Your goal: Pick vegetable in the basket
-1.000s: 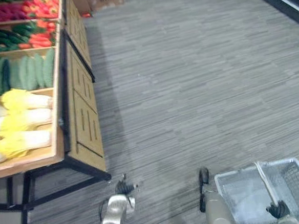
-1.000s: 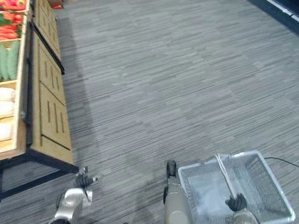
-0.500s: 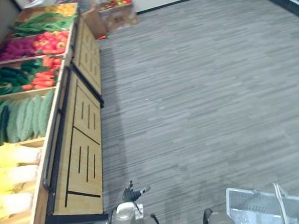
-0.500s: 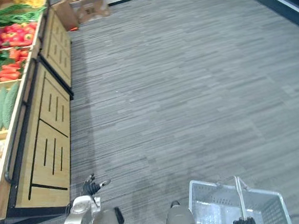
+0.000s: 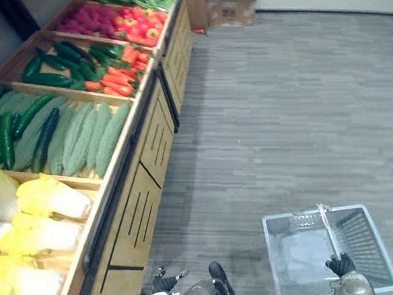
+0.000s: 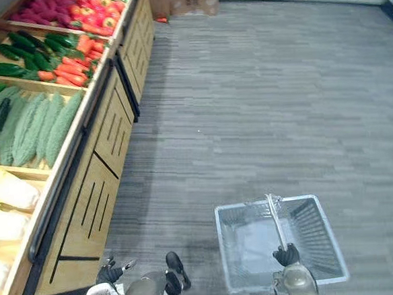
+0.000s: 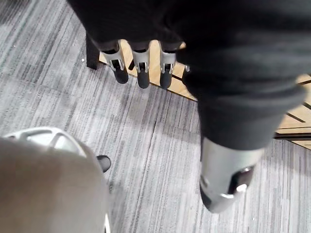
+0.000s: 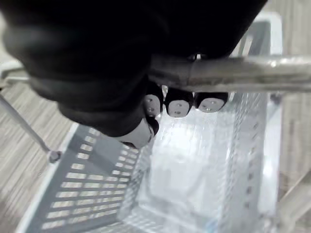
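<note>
Basket (image 5: 368,243) hanging empty, right of stand (image 5: 147,164).
Right hand (image 5: 341,265) is gripping its handle (image 8: 243,73); left hand (image 5: 164,283), fingers slack and empty, is hanging beside stand; vegetables (image 5: 81,135) are lying in stand, none picked yet.

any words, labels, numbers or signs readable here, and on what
No text can be read anywhere.
Brown cardboard box by the far wall: dark marks, too blurred to read.
Wooden produce stand: no label or sign visible.
Clear plastic basket: no tag visible.
</note>
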